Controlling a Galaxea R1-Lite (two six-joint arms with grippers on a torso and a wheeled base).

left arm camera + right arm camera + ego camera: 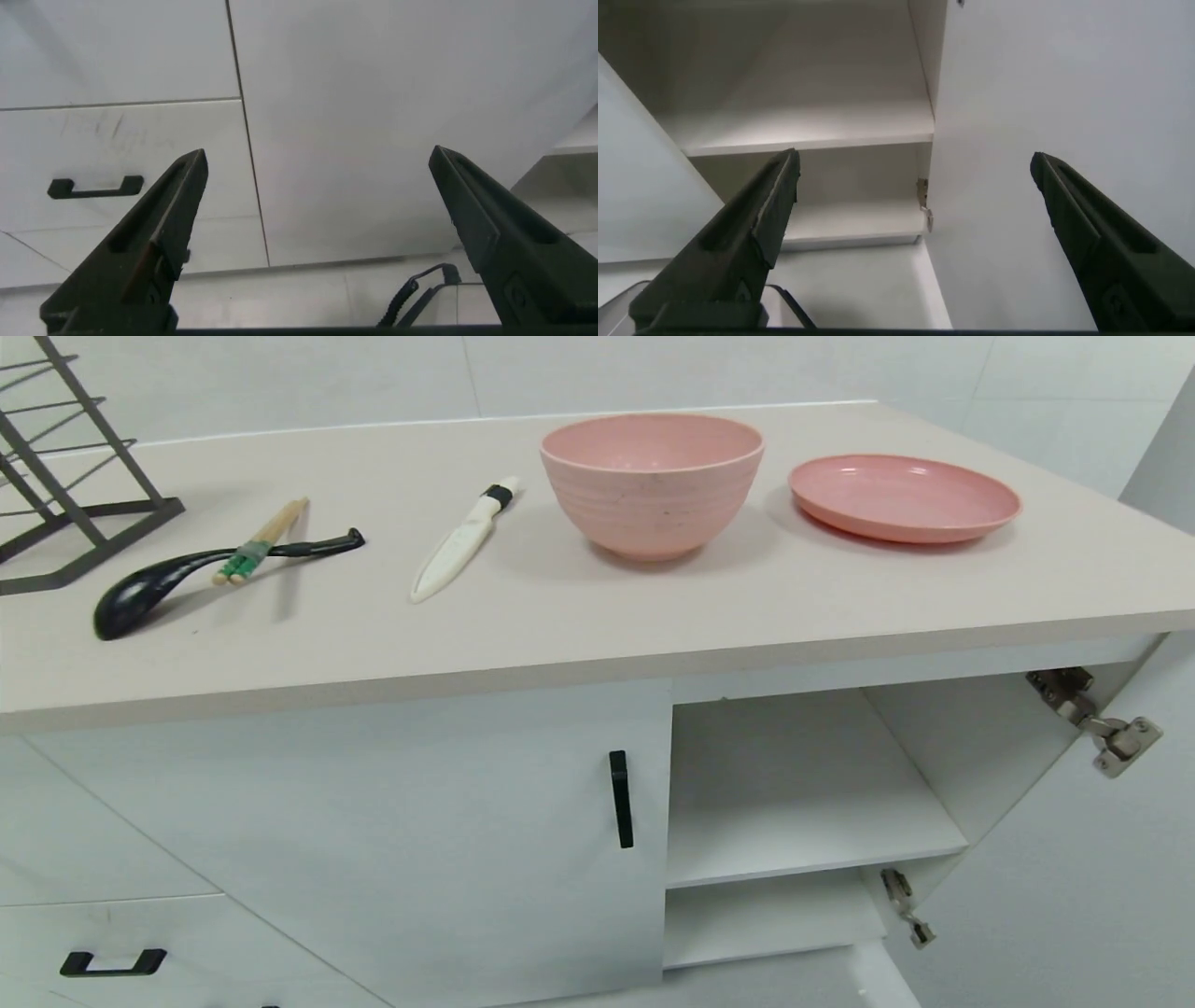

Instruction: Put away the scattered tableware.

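On the countertop [579, 625] lie a pink bowl [652, 483], a pink plate [903, 497] to its right, a white knife with a black band [464, 539], a black spoon [187, 581] and a pair of wooden chopsticks [260, 541] crossing the spoon's handle. My left gripper [318, 163] is open, low down, facing the closed cabinet door and a drawer front. My right gripper [915, 163] is open too, facing the open cabinet's shelves, nothing between its fingers.
A dark wire rack [65, 476] stands at the counter's far left. Below, the right cabinet door [1074, 859] hangs open, showing two bare shelves [803, 821]. The left door has a black handle [620, 799]; a drawer handle [112, 962] sits lower left.
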